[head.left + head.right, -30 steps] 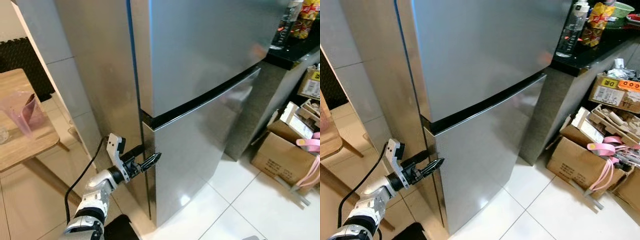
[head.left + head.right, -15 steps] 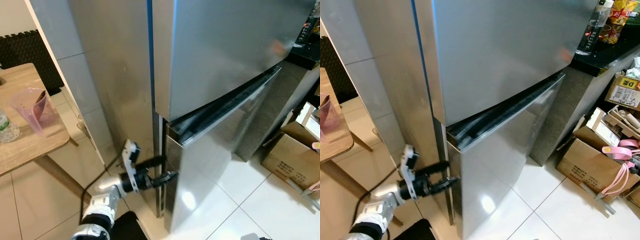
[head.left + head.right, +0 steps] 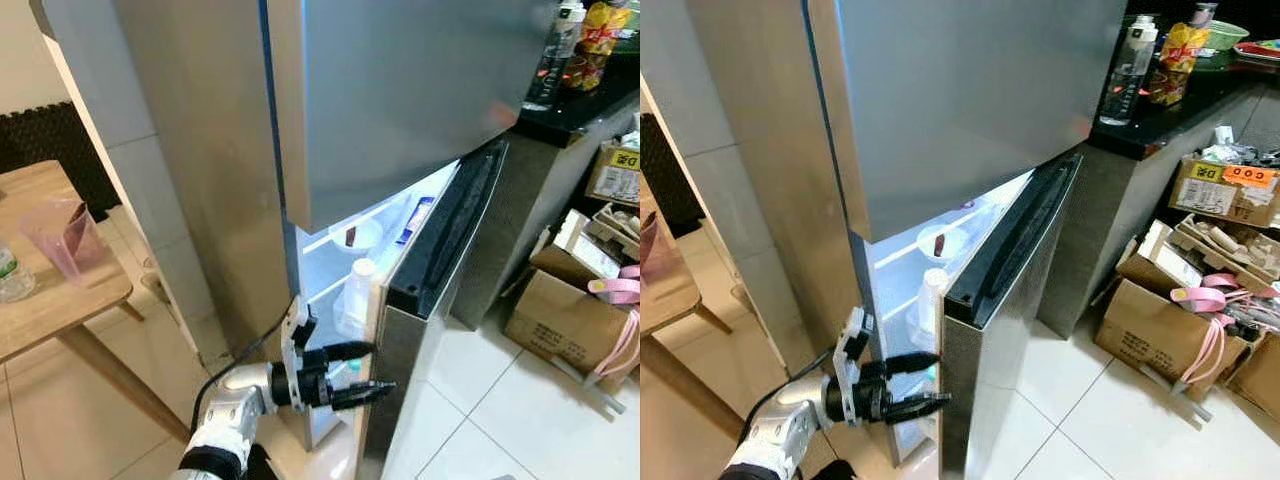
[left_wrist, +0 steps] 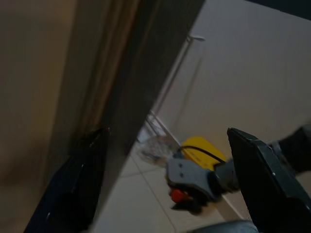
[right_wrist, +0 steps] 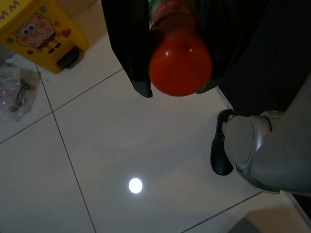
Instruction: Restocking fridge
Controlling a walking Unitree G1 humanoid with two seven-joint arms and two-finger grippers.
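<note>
From the left eye view, the left end effector (image 3: 365, 371) had its two fingers spread open around the edge of the lower fridge door (image 3: 420, 330), which stood partly open with the lit fridge shelf (image 3: 345, 262) showing a white bottle (image 3: 352, 298) and a small bowl (image 3: 357, 235) inside. Risk here, I'd say: the open fingers weren't clamped on anything, so the door could slip off them and swing shut. The right eye view showed the same thing, plus cardboard boxes (image 3: 1160, 310) on the floor just past the door, which a wider swing might bump. In the left wrist view, the dark door edge (image 4: 141, 92) sat between the fingers (image 4: 265, 170), not pinched. The right wrist view had the right end effector (image 5: 180, 48) closed on a bottle with a red cap (image 5: 180, 65), hanging over the tile floor (image 5: 97, 160); a loose grip there could mean a dropped bottle before it reached the fridge.
</note>
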